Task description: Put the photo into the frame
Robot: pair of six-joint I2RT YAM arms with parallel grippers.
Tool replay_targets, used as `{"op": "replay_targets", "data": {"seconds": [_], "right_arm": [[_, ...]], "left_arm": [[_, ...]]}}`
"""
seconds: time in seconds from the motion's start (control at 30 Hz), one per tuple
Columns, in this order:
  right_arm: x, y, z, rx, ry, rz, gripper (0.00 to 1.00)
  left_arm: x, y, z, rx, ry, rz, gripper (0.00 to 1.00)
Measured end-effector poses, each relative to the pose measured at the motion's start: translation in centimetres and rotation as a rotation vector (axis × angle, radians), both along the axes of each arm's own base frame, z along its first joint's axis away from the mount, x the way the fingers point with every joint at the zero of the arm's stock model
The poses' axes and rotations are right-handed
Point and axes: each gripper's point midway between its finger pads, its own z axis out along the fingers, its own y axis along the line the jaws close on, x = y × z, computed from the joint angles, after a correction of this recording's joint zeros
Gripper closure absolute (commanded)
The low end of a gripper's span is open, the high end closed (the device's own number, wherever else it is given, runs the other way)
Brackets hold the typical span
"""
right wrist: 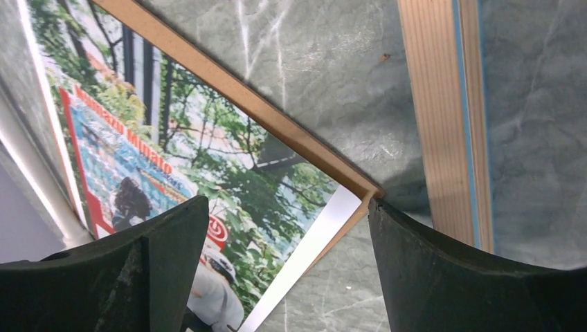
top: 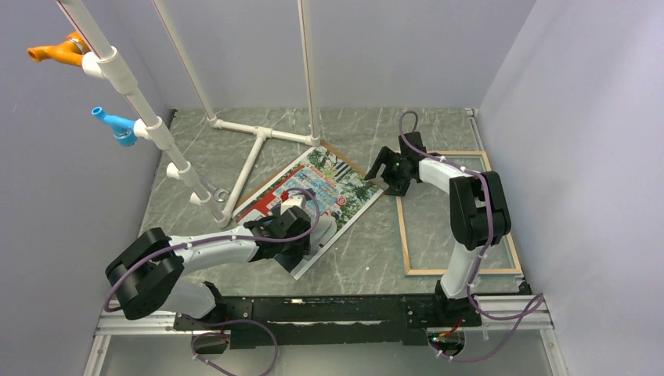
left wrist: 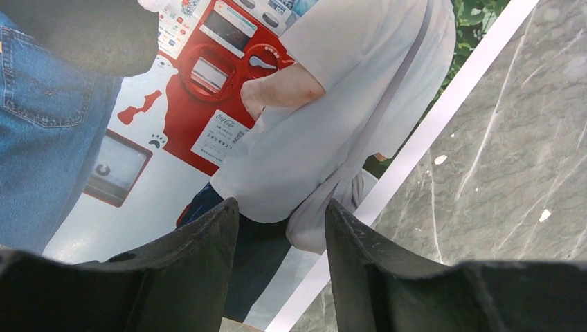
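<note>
Table (top: pixel 352 258): grey-green marble top, with a white pipe rack (top: pixel 252 160) at rear left.

The frame (top: pixel 402 231) lies flat at right, light wood face up, with a blue edge along the rail in the right wrist view.

The backing board (right wrist: pixel 277 121), brown, lies left of the frame. Only 2 strips show.

The photo (top: pixel 341 188) lies picture side up on the board, angled, and is not in the frame.

Left gripper (left wrist: pixel 280 211) is low over the photo's near part, its 2 fingers apart. Contact with the print is possibly made, unclear.

Right gripper (right wrist: pixel 287 204) hangs over the board's corner nearest the frame, fingers wide apart, gripping nothing.
</note>
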Motion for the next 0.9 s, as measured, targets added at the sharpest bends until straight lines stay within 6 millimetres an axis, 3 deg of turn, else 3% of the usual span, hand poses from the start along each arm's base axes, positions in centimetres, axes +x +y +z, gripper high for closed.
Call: {"op": "replay_targets", "data": {"seconds": [0.07,0.53,0.9], "right_arm": [[0.0,0.03,-0.67,0.001,0.014,-0.001,0.14],[0.28,-0.06,-0.57,0.104,0.021,-0.009,0.17],[0.47,0.44,-0.51,0.217,-0.036,0.012,0.34]], "left_arm": [[0.03,-0.03,0.02,-0.002,-0.001,0.0,0.46],[0.09,0.01,-0.08,0.005,-0.004,-0.002,0.49],[0.37,0.08,-0.15,0.01,-0.01,0.004,0.52]]}}
